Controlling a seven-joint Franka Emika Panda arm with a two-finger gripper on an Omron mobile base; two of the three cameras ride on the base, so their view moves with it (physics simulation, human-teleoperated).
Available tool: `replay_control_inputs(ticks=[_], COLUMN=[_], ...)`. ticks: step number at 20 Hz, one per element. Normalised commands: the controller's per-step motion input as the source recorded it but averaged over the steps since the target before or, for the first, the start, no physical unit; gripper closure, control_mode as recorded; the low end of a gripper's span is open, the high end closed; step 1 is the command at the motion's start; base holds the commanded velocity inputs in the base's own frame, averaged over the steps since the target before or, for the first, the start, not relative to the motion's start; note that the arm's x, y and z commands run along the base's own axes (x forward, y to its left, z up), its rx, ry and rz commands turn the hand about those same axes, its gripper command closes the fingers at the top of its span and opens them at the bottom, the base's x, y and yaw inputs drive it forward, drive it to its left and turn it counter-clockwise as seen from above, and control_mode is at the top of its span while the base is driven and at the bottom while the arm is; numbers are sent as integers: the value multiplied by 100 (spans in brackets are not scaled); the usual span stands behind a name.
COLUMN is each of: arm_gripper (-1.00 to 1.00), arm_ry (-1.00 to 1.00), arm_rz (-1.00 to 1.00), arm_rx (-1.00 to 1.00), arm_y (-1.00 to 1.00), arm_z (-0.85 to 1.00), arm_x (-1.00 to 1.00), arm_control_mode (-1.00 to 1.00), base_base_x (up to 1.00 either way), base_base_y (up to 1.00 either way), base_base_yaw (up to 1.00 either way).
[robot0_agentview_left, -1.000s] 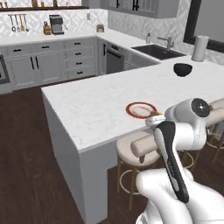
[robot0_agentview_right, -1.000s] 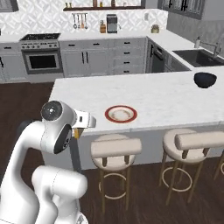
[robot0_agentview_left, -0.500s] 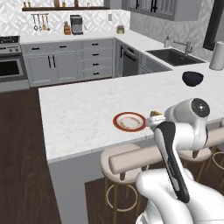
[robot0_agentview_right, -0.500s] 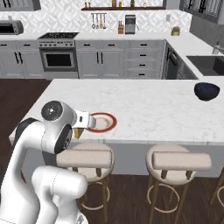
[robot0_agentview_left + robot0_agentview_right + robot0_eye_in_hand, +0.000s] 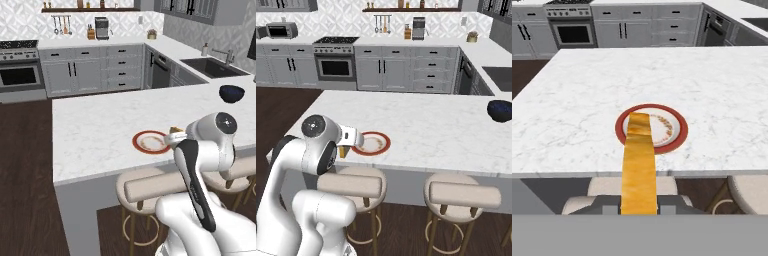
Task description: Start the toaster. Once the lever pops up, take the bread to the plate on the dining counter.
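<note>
I have the bread [image 5: 639, 170] clamped in the end effector [image 5: 639, 202]; in the hand view the golden slice runs edge-on up the middle of the frame from between the fingertips, and its far end overlaps the left part of the plate [image 5: 674, 131]. The slice is in the air, short of the desk [image 5: 712, 90], whose near edge crosses the frame below the plate.

From the left base view I see the arm's wrist held level with the desk [image 5: 95, 130] edge, a small tan corner of bread [image 5: 175, 130] peeking out just beside the plate [image 5: 145, 141]. From the right base view the bread [image 5: 344, 151] shows as an orange sliver at the wrist, just left of the plate [image 5: 374, 145], which sits near the stool-side edge of the desk [image 5: 426, 125].

A dark blue bowl [image 5: 501, 110] rests well apart toward the right end of the marble top. Padded stools [image 5: 462, 194] stand tucked under the near edge.
</note>
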Motion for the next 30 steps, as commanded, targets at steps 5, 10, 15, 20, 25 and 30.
replay_control_inputs(ticks=[5,10,15,20,25,30], arm_gripper=[100,100,100,100,100,100], arm_ry=[0,0,13,14,26,29], arm_rz=[0,0,0,8,10,10], arm_rx=[0,0,0,0,8,2], arm_y=[0,6,24,14,0,0], arm_z=[0,0,-2,-16,15,-37], arm_x=[0,14,91,100,90,61], arm_control_mode=[100,-100,-100,-100,-100,-100], base_base_x=[0,2,0,0,0,0], base_base_y=[0,0,0,0,0,0], base_base_yaw=[0,0,0,0,0,0])
